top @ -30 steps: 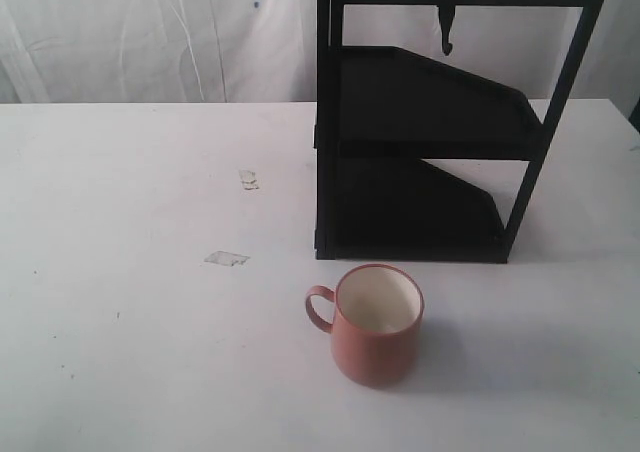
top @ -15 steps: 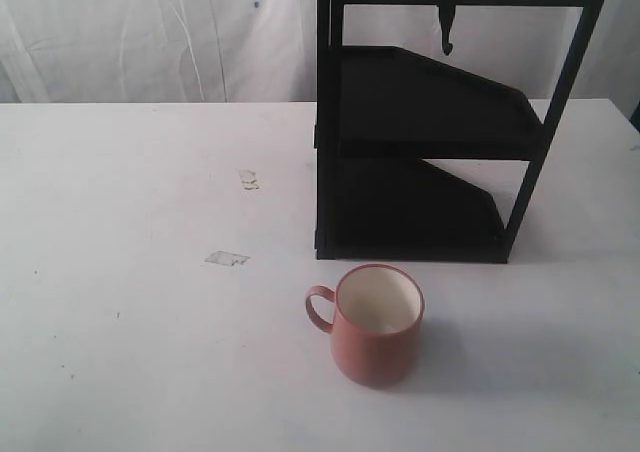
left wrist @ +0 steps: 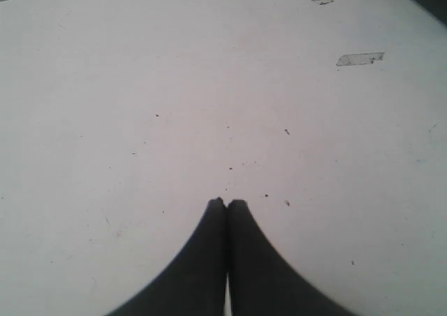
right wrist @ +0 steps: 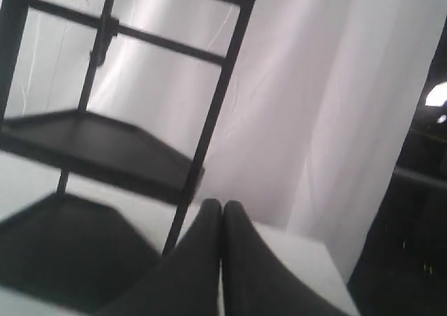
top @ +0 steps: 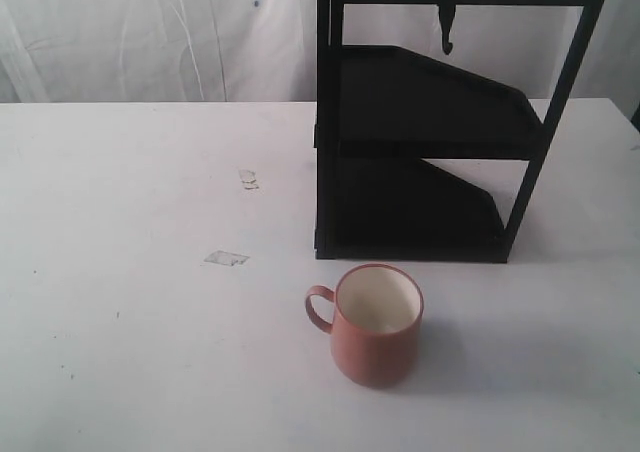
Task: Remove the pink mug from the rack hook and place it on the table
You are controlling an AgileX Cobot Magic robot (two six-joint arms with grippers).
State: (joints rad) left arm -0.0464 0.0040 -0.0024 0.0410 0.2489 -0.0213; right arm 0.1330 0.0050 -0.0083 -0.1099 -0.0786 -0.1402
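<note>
Mug: the salmon-pink ceramic mug with a cream-white inside (top: 375, 324) stands upright on the wide white tabletop (top: 130, 222), mouth up, its loop handle pointing to the left of the exterior view.
Mug and rack: the mug sits just in front of the foot of the tall black metal frame rack with slanted shelves (top: 420, 152) — near it, but not touching.
Hook: the small curved black metal hook (top: 447, 17) hangs from the rack's top crossbar, well above the mug and apart from it.
Table marks: a small clear tape-like patch (top: 226, 259) lies left of the mug, and a smaller pale scrap (top: 248, 179) lies farther back.
Left gripper: the dark left gripper (left wrist: 227, 203) hangs over bare, speckled tabletop with its jaws pressed together on nothing; the tape patch lies well ahead of its tips.
Right gripper: the dark right gripper (right wrist: 222, 204) has its jaws together as well, holding nothing — it points toward the rack's side frame and shelves.
Backdrop: a white pleated curtain (top: 150, 32) hangs behind the table.
</note>
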